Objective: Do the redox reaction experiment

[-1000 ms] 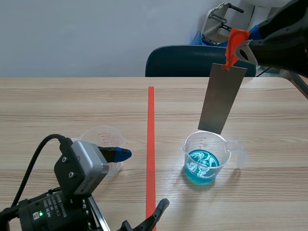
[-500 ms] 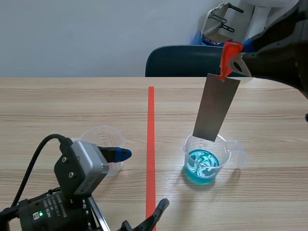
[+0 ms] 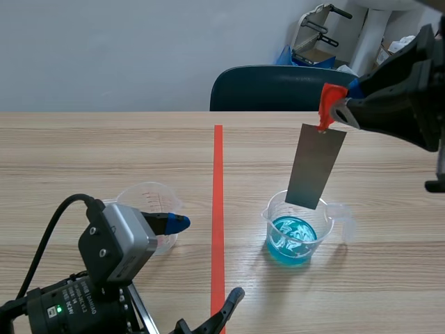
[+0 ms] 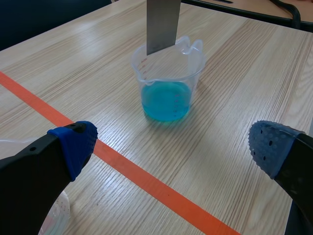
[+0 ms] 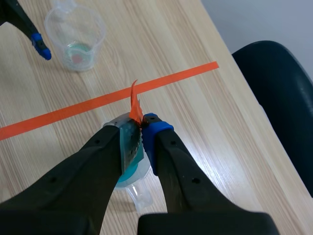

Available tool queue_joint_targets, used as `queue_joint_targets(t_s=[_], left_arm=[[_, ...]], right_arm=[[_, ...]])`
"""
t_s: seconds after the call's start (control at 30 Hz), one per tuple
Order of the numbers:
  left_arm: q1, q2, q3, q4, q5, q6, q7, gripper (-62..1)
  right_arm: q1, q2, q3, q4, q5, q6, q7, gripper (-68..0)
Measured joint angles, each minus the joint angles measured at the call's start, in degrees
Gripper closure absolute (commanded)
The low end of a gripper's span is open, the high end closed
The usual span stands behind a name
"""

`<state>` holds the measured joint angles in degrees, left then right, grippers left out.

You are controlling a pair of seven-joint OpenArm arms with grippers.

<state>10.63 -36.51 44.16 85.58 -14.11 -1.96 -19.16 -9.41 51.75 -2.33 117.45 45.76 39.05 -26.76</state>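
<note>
Scene frontal, wrists downward (sharing beaker (image 3: 299,236))

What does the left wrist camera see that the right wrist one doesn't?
Only the left wrist view shows the lower end of the metal strip at the mouth of the beaker and the left arm's jaws open. Only the right wrist view shows the right arm's jaws shut on the orange tab and the inside of the second cup. Both show the blue liquid and the orange tape line.
</note>
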Motion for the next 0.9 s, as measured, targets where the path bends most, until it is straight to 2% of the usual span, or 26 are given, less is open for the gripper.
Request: queue_joint_targets(t_s=[0.13, 0.5, 0.9], left_arm=[[0.0, 0.0, 0.0, 0.0, 0.0, 0.0, 0.0, -62.3], [0.0, 0.0, 0.0, 0.0, 0.0, 0.0, 0.0, -62.3], [0.0, 0.0, 0.0, 0.0, 0.0, 0.0, 0.0, -62.3]], right_arm=[[0.0, 0.0, -1.55, -1.38, -1.25, 0.0, 1.92, -0.8], [0.0, 0.0, -6.14, -6.27, -8.92, 0.0, 11.06, -0.9], [0.0, -3.54, -10.64, -13.29, -21.18, -0.48, 20.61, -0.9]])
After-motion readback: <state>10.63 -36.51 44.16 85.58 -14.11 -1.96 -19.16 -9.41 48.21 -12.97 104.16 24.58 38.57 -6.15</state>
